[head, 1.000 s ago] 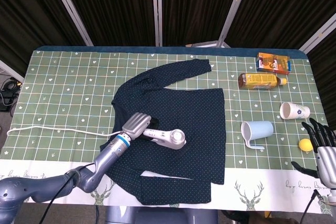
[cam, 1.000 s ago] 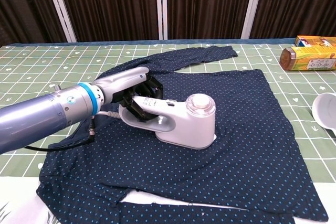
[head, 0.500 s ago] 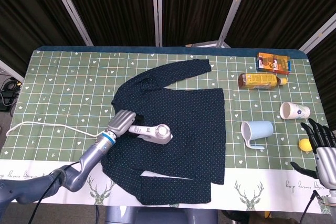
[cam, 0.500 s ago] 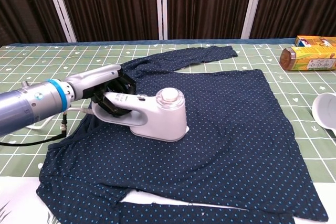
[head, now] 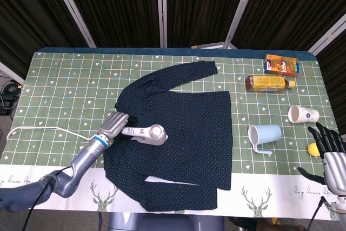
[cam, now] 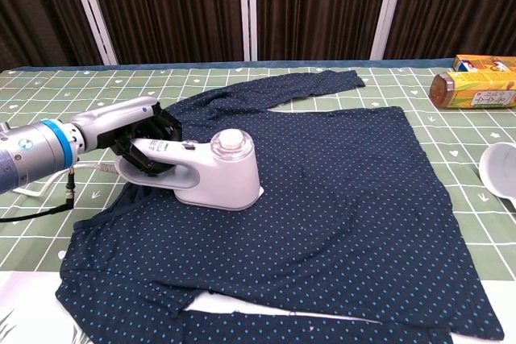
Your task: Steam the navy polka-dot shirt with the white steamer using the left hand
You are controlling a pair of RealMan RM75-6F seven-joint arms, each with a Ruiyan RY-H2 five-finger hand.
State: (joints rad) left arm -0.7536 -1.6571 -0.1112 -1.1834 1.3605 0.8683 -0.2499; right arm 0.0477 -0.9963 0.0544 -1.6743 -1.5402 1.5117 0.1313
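The navy polka-dot shirt (head: 189,133) (cam: 347,191) lies spread flat on the green patterned tablecloth, one sleeve reaching toward the far edge. The white steamer (head: 146,133) (cam: 205,171) rests on the shirt's left part, its head down on the fabric. My left hand (head: 114,123) (cam: 137,130) grips the steamer's handle from the left, fingers wrapped around it. A white cord (head: 38,129) trails from the steamer to the left. My right hand (head: 331,152) hangs at the right edge of the head view, fingers spread, holding nothing.
A light blue mug (head: 265,134) lies on its side right of the shirt. A white paper cup (head: 301,114), a yellow ball (head: 314,149), a juice bottle (head: 269,83) (cam: 472,89) and an orange box (head: 281,64) sit along the right side.
My left hand has slid the steamer leftward across the shirt, from its middle toward its left edge. The right hand has barely moved.
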